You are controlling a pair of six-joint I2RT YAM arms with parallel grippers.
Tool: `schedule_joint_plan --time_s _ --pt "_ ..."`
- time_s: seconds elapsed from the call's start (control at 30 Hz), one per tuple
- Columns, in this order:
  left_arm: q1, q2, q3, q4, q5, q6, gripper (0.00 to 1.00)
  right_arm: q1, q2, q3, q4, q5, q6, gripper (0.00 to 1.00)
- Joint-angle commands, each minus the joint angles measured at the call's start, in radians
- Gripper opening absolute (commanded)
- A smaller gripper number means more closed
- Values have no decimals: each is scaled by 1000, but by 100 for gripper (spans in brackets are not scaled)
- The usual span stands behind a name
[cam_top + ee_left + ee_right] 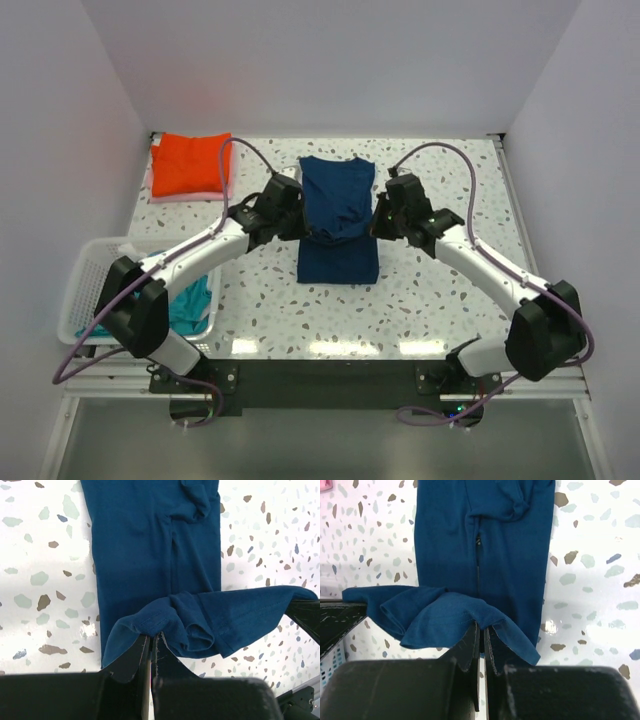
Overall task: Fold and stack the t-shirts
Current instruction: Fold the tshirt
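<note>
A navy t-shirt [338, 200] lies lengthwise in the middle of the table, narrowed into a long strip. Its near hem is raised and carried over the rest of the cloth. My left gripper [300, 222] is shut on the hem's left corner, and the left wrist view shows the navy cloth [150, 540] bunched over the closed jaws [152, 636]. My right gripper [375, 222] is shut on the right corner, with the hem [445, 615] draped over its tips [482, 626]. Between the two grippers the hem sags slightly. No print shows on the cloth.
A folded orange-red t-shirt [190, 163] rests on a pink one [185, 196] at the back left corner. The white slatted basket [85, 290] stands at the near left with a teal t-shirt [190, 305] inside. White walls enclose three sides of the table.
</note>
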Motion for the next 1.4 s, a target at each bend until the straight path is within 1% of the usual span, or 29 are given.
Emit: schedule_joint_plan --time_s 0.0,0.1,0.13,0.23,0.37,0.57,0.7,1.0,1.1,1.17,1.2,1.23,1.3,1.33,1.37 --pt "42 50 64 38 61 53 0 -37 41 56 83 -79 -29 0" --pt "70 93 76 50 76 62 0 -63 94 74 97 -112 -31 0" --pt "75 102 82 51 106 65 0 -68 118 79 98 -113 -32 0" --pt "91 142 108 48 108 76 0 -88 149 90 112 -127 -34 0" --pt "107 202 146 45 121 88 0 -100 186 94 118 -86 -41 0" --pt "127 273 189 38 140 97 0 -125 247 116 140 -90 -48 0" --pt "141 306 208 36 130 105 0 -140 301 140 138 -98 -52 0" --pt "171 403 268 31 179 125 0 -166 402 177 164 -130 -43 0" --pt "179 429 282 36 186 125 4 -177 442 203 163 -148 -43 0" --pt "187 443 288 39 188 126 10 -184 471 217 160 -165 -38 0" --pt "188 445 288 39 188 123 13 -188 479 235 152 -184 -38 2" --pt "191 443 289 42 193 122 25 -191 486 246 149 -194 -43 17" --pt "194 431 294 44 197 126 39 -192 496 274 126 -208 -43 28" --pt "194 411 295 50 197 128 57 -194 493 281 123 -211 -47 43" --pt "194 399 295 53 199 129 64 -195 486 289 117 -211 -51 51"
